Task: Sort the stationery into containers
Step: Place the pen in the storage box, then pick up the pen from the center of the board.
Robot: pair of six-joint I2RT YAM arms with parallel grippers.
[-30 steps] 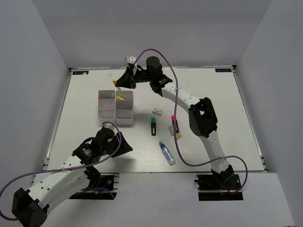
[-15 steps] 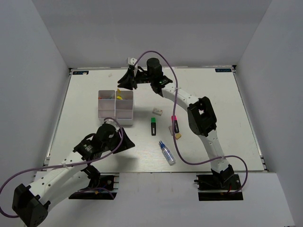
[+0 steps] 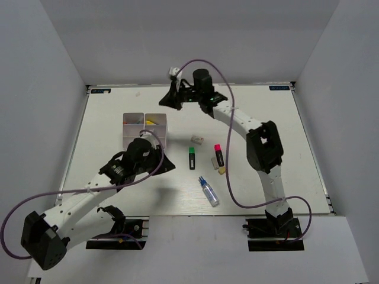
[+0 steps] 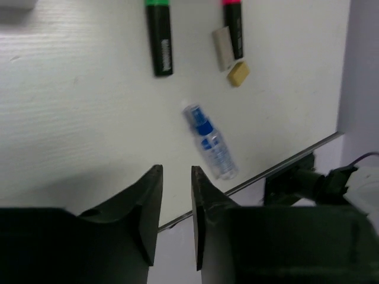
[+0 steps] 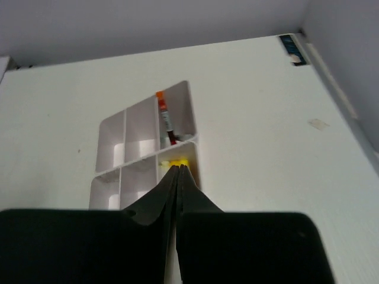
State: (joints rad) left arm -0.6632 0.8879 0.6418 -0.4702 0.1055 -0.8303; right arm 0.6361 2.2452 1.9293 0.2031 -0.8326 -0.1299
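The white organizer box [image 3: 127, 137] stands left of centre; its near end is behind my left arm. The right wrist view shows it [image 5: 139, 130] with a red-tipped pen [image 5: 166, 122] and a yellow-tipped pen [image 5: 177, 161] inside. My right gripper [image 3: 166, 102] is shut and empty, up beyond the box's far right corner. My left gripper [image 3: 169, 167] is open and empty, right of the box. On the table lie a green-capped highlighter [image 3: 191, 158], a red-capped highlighter [image 3: 218, 155], a tan eraser [image 3: 222, 170], a white eraser [image 3: 197, 139] and a blue-capped glue bottle [image 3: 208, 191].
In the left wrist view the glue bottle [image 4: 210, 142] lies just ahead of my open gripper [image 4: 176, 177], with the green highlighter [image 4: 160, 38], a whitish eraser [image 4: 222, 48] and the tan eraser [image 4: 238, 73] beyond. The table's near edge [image 4: 278, 168] is close by.
My right gripper has pulled to the right, away from the box's far end. My left arm has reached forward and right, past the box's near end.
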